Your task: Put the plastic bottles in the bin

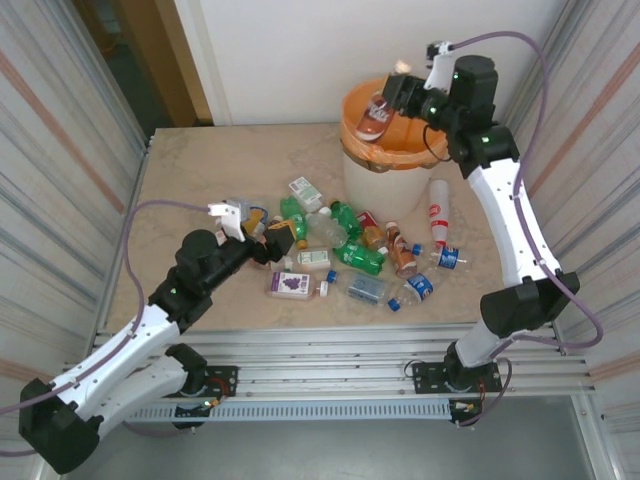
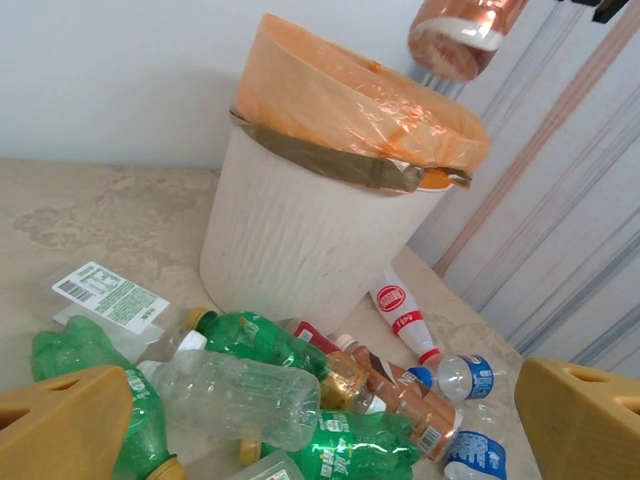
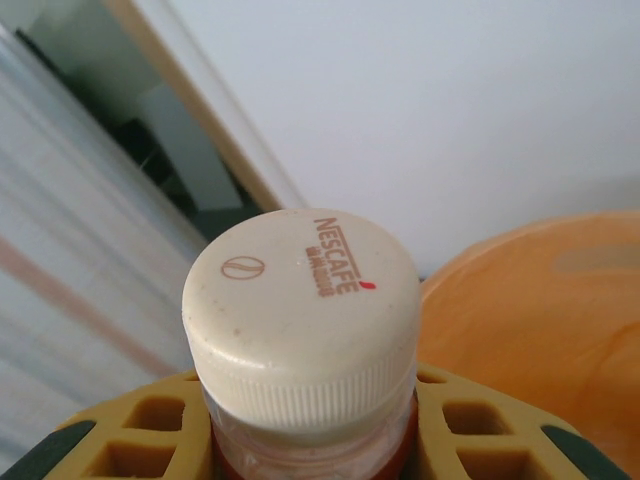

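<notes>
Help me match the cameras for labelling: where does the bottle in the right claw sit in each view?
Top external: held bottle, upper middle, over the bin.
Left wrist: top right corner, above the bin.
Right wrist: centre, white cap facing the camera.
Shared landmark: the bin's orange bag.

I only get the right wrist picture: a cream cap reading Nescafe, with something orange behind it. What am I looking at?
Observer: That cap tops a Nescafe bottle, which the right arm holds in its shut jaws over a cream bin. The orange is the bin's bag.
Operator: Are there more bottles?
Observer: Yes, a pile of plastic bottles, green, clear and brown, lies on the table in front of the bin.
Operator: And the other arm?
Observer: The left arm has its jaws open at the pile's left edge, holding nothing.
</notes>
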You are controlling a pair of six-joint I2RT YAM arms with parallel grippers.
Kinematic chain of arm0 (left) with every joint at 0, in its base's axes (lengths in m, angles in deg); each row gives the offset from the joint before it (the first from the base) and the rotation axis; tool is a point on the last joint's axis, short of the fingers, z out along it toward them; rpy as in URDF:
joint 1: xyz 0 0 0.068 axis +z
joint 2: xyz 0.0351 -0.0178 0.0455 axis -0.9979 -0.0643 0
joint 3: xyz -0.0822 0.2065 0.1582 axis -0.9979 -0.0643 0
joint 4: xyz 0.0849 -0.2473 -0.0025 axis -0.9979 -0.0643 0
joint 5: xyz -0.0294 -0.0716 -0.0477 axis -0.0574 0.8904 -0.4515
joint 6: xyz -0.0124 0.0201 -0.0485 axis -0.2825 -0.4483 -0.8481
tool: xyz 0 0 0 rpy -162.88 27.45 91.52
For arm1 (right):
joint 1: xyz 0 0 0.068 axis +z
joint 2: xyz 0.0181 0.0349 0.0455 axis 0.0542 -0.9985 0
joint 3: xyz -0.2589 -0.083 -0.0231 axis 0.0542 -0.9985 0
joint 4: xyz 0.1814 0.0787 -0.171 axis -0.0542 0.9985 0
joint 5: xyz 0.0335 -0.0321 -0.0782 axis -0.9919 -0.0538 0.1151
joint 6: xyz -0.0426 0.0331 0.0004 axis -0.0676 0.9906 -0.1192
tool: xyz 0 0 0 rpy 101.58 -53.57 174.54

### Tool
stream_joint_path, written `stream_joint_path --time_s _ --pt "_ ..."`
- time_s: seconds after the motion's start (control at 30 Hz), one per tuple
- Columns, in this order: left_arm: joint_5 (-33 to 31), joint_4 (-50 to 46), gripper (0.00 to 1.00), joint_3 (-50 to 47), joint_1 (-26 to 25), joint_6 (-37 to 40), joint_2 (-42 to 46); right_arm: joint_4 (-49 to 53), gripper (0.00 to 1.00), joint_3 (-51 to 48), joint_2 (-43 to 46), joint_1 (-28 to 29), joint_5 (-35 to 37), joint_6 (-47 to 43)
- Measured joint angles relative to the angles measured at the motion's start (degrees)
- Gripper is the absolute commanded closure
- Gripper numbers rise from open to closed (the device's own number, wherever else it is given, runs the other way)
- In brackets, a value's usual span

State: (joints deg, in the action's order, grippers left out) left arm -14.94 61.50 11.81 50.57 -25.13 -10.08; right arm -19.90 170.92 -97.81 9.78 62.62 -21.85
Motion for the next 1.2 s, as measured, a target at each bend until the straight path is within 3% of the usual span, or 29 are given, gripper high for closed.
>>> stream_joint_path --time_s 0.2,0.63,0.9,1.07,1.2 --pt "-1.33 -1.31 0.01 0.0 0.0 0.0 -0.15 -1.11 0.84 7.19 -6.54 -3.89 1.66 0.81" --pt "-5.05 -5.18 0.01 0.0 0.0 -0.04 0.09 5.27 0.72 13.86 -20.92 -3.78 4.35 -3.82" --pt "-7.34 -7.74 0.01 0.0 0.0 -0.15 0.09 9.81 0.51 15.82 -24.22 -1.42 6.08 -8.57" --pt "-8.92 -9.81 0.01 0.07 0.0 -0.37 0.09 12.39 0.31 17.97 -26.4 -0.28 6.95 -11.04" --pt "-10.12 -12.0 0.01 0.31 0.09 -1.11 -0.44 14.64 0.24 20.7 -28.37 -0.09 7.28 -11.8"
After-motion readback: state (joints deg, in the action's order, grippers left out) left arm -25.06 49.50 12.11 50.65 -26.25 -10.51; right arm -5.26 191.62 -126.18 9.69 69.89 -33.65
